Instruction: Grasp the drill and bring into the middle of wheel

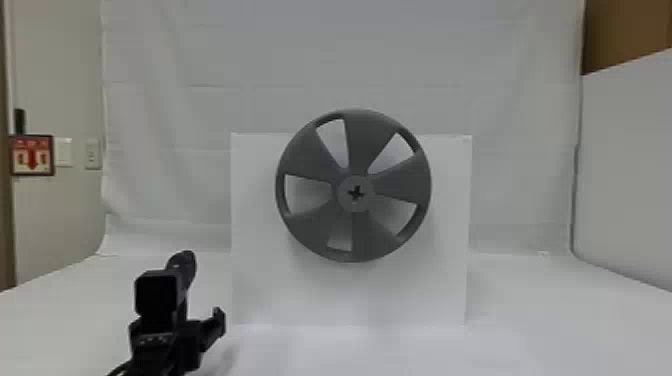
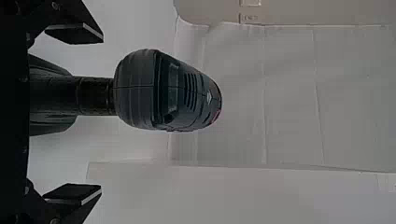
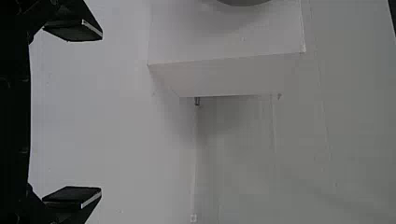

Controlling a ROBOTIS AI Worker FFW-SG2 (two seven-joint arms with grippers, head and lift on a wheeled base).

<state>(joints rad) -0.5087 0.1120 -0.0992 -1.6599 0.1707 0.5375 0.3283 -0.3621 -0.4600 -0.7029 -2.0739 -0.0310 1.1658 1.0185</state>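
While the upright drill (image 1: pixel 184 265) sits toward the desk's (image 1: pixel 525 320) near-left corner, left gripper (image 1: pixel 180 327) has fingers apart, handle lined up between; center, gray five-spoked wheel (image 1: pixel 390 175) against white box (image 1: pixel 440 295); right wrist view, right gripper (image 3: pixel 102 114), fingers apart.

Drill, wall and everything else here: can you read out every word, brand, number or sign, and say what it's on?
No words can be read.
Wall sign: red down arrow; lettering too blurred.
Drill: small pale mark, too small.
Left arm: pale marks, too small to read.
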